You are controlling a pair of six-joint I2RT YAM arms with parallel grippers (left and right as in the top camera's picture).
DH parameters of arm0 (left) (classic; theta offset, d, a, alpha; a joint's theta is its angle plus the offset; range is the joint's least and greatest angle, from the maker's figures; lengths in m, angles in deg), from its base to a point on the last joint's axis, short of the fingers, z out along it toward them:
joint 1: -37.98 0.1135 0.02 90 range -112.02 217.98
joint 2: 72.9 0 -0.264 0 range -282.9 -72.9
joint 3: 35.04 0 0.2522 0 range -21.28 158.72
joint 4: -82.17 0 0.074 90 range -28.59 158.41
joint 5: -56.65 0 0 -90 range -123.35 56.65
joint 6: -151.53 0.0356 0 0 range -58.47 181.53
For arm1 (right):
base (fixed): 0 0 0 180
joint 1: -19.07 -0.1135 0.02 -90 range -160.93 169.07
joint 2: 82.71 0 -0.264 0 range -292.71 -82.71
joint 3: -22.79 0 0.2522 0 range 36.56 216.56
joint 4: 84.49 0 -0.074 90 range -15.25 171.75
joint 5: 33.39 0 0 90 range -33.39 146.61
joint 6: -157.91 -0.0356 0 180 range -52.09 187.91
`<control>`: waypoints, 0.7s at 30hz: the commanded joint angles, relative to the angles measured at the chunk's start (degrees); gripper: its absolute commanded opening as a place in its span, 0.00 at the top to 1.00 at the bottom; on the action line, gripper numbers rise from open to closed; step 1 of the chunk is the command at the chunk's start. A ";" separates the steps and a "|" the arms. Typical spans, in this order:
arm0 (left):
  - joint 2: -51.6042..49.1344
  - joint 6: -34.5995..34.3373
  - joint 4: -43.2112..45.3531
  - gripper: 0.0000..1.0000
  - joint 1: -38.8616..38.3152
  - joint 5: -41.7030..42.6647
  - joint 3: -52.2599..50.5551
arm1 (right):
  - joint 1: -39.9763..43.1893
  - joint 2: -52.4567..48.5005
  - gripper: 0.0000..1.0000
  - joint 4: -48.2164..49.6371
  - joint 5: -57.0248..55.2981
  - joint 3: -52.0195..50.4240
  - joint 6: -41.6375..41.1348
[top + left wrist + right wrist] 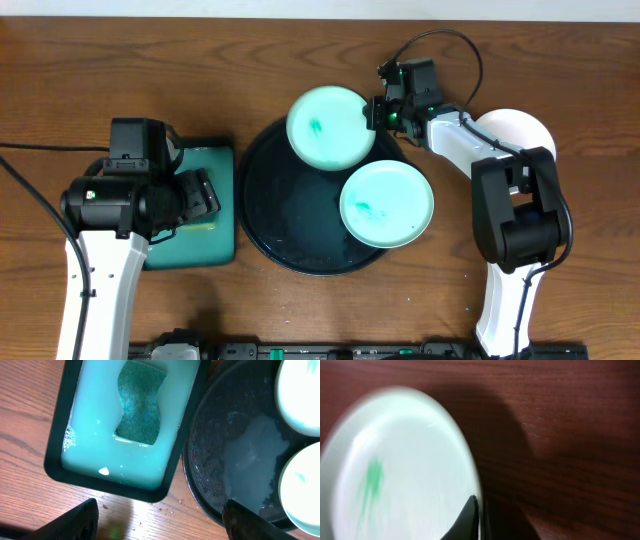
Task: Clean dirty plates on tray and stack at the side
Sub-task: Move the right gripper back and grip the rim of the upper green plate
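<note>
A brown wooden table (pixel 300 50) runs bare along its far edge. At the left sits a rectangular teal tray (pixel 215 240), dark-rimmed and filled with pale milky liquid (pixel 90 430), with a teal sponge (pixel 141 402) lying in it. The left gripper (pixel 198 196) hovers over this tray, jaws spread wide and holding nothing. Just beside it is the round black tray (pixel 270 220), with a cloudy wet film on its floor. Two smeared mint plates rest on it. The far plate (pixel 330 127) overhangs the far rim and the near plate (pixel 386 204) overhangs the right rim. The right gripper (pixel 378 112) is clenched on the far plate's right edge. A white plate (pixel 520 125) lies on the wood at the right, partly behind the arm.
</note>
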 commanded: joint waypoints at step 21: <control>-0.33 -0.35 -0.74 0.20 -0.22 0.13 -0.52 | -6.23 6.29 0.99 -18.12 3.41 -0.11 -3.23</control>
